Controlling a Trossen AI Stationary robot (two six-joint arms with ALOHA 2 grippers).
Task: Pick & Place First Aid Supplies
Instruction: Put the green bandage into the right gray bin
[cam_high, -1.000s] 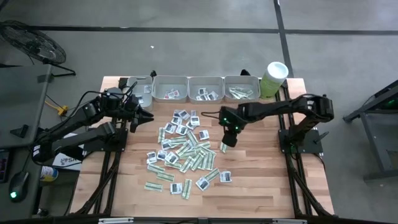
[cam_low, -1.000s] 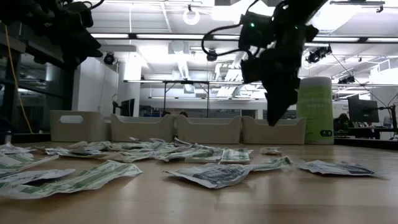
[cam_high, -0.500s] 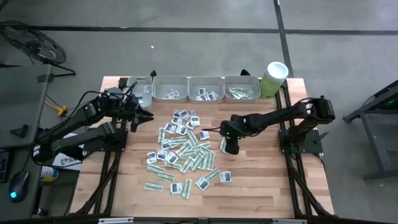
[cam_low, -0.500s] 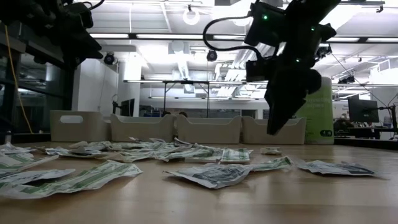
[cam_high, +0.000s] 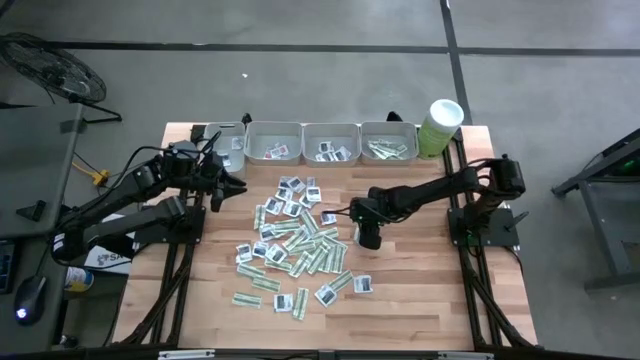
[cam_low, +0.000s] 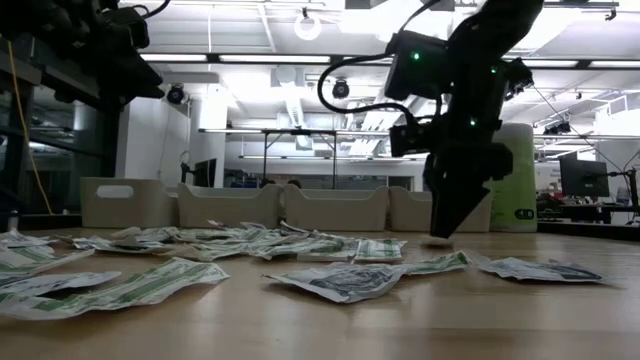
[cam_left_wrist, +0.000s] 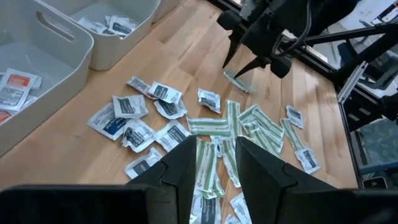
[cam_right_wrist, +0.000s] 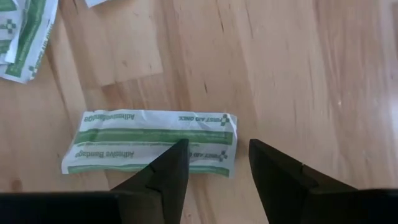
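The right gripper (cam_high: 367, 238) is down low over the pale wooden table (cam_high: 420, 290), its two dark fingers (cam_right_wrist: 163, 175) standing apart with nothing between them. Just beyond the fingertips lies a narrow green-and-white paper strip sachet (cam_right_wrist: 149, 142), flat on the wood and lying crosswise to the fingers (the print on it reads as an adhesive bandage). One fingertip overlaps the strip's near edge in the wrist view; whether it actually touches, I cannot tell. From across the table the strip (cam_left_wrist: 236, 81) sits right under the gripper's tips.

Off to one side of that gripper spreads the loose heap of sachets (cam_high: 295, 245), green-white strips mixed with squarish white ones carrying dark marks. Farther out from it, along the table's back edge, stands the row of grey rectangular plastic trays (cam_high: 331, 131), a few sachets in each.

The left gripper (cam_high: 233, 187) hangs raised near the leftmost tray, fingers (cam_left_wrist: 181, 168) parted, empty.
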